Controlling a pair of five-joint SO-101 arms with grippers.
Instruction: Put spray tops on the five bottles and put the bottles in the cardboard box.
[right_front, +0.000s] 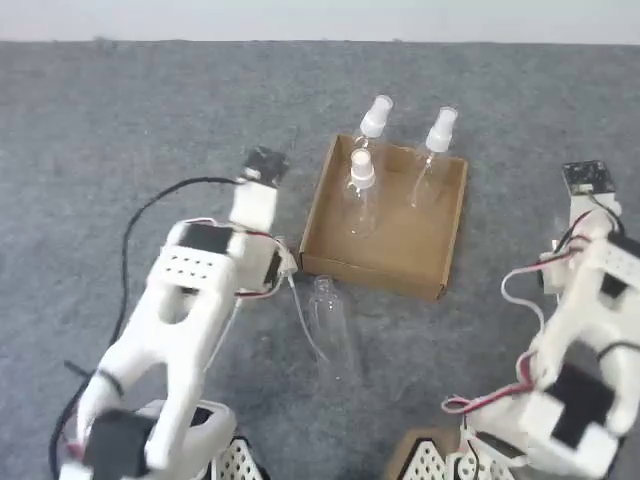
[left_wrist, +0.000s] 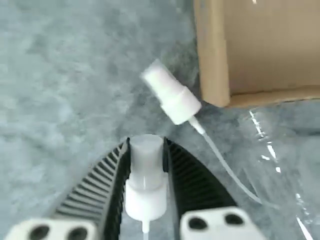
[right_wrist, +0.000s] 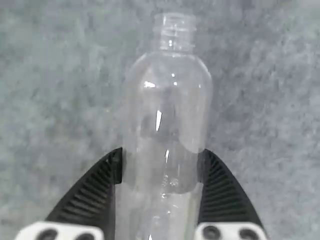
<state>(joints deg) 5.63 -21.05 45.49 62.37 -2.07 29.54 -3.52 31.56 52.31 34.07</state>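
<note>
Just beside the cardboard box (left_wrist: 215, 60), left gripper (left_wrist: 146, 145) clamps a spray top (left_wrist: 145, 192); right gripper (right_wrist: 161, 155) grips an uncapped bottle (right_wrist: 167, 100), neck free, surely for capping.

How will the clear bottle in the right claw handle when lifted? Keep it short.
The bottle looks empty and see-through, so it is probably light. Its glossy round walls are pinched by the right claw, so it may twist or slip. It looks like thin plastic, so a hard squeeze could dent it.
</note>
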